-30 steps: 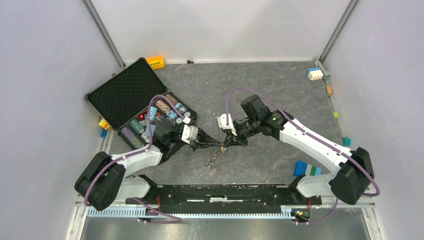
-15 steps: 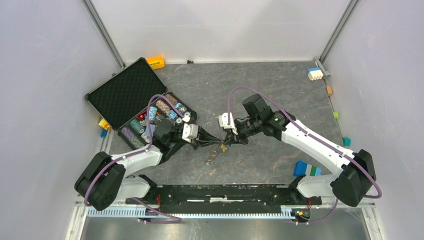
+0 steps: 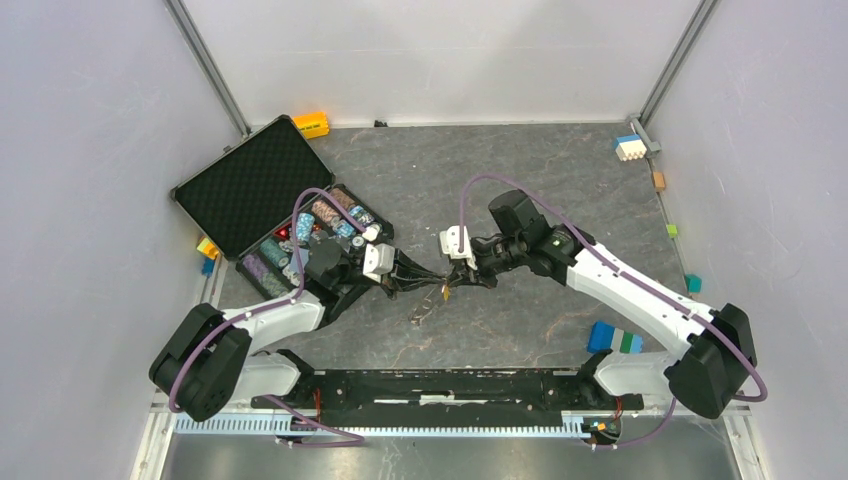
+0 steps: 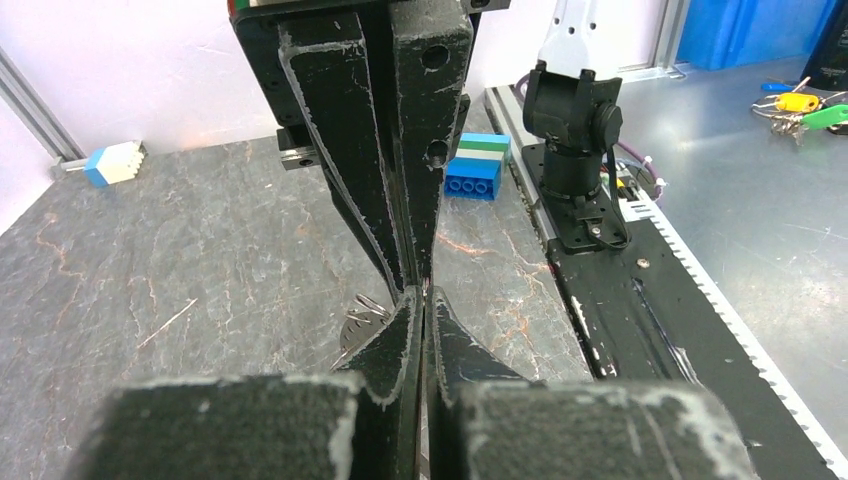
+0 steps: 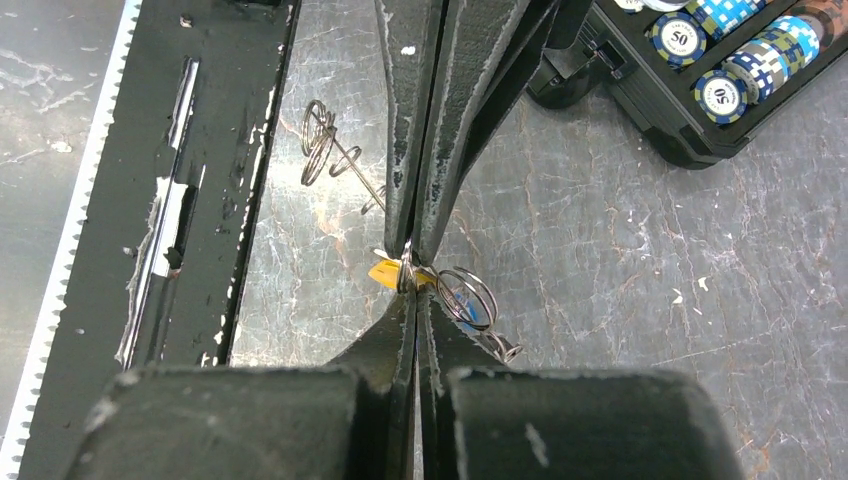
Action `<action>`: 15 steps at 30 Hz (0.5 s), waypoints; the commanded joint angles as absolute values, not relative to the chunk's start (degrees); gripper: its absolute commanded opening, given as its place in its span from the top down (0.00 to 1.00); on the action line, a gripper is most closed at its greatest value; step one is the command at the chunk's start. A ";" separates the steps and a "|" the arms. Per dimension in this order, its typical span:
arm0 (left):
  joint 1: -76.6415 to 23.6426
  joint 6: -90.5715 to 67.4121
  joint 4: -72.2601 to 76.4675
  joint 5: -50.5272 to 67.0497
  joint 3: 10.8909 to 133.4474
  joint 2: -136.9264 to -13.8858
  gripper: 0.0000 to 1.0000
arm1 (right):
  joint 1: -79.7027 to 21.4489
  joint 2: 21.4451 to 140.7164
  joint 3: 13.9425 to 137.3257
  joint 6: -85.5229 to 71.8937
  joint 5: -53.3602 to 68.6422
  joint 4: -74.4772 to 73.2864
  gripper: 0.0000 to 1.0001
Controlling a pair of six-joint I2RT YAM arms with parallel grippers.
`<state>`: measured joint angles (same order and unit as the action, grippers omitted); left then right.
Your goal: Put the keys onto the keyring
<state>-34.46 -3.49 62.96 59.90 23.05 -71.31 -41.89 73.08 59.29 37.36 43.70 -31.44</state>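
My left gripper (image 3: 436, 281) and right gripper (image 3: 452, 283) meet tip to tip above the table's middle, both shut. In the right wrist view the right gripper (image 5: 411, 292) pinches a silvery wire keyring (image 5: 466, 296) at its edge. The blue key (image 5: 479, 314) hangs on that ring. The yellow key (image 5: 384, 272) sticks out at the meeting point, where the left fingers (image 5: 430, 120) come down shut on it. In the left wrist view the left gripper (image 4: 421, 297) is shut, facing the right fingers (image 4: 400, 150). The keys are hidden there.
The keyring's cluster of wire rings (image 3: 420, 315) hangs just below the tips; it also shows in the right wrist view (image 5: 324, 148). An open case of poker chips (image 3: 310, 240) stands left. A blue-green block (image 3: 613, 338) lies right, and the black base rail (image 3: 440, 385) is near.
The joined tips, with keys and ring, have drifted slightly toward the far side. Both grippers stay shut. The hanging ring cluster has shifted slightly with them.
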 commanded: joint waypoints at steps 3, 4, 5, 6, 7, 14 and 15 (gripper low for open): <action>-33.84 -5.45 67.89 58.51 23.12 -70.50 0.98 | -41.47 71.13 57.83 37.35 42.89 -29.71 1.00; -33.80 -5.45 67.89 58.53 23.12 -70.43 0.98 | -41.48 71.07 57.79 37.29 42.80 -29.79 1.00; -33.78 -5.37 67.86 58.54 23.12 -70.31 0.98 | -41.42 70.97 57.65 37.34 42.80 -29.88 1.00; -33.75 -5.36 67.85 58.45 23.12 -70.32 0.98 | -41.40 70.86 57.58 37.29 42.65 -29.82 1.00; -33.77 -5.28 67.83 58.45 23.12 -70.26 0.98 | -41.34 70.79 57.44 37.27 42.63 -29.96 1.00; -33.66 -2.47 65.83 59.11 23.20 -69.56 0.98 | -41.39 71.05 58.28 37.19 43.65 -29.50 1.00; -33.66 -1.93 65.09 59.06 23.20 -69.32 0.98 | -41.39 71.11 58.24 37.22 43.89 -29.37 1.00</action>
<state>-34.09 -3.81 63.07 59.88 22.81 -71.22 -41.52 72.07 58.24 37.34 43.27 -30.44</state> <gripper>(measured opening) 0.037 0.004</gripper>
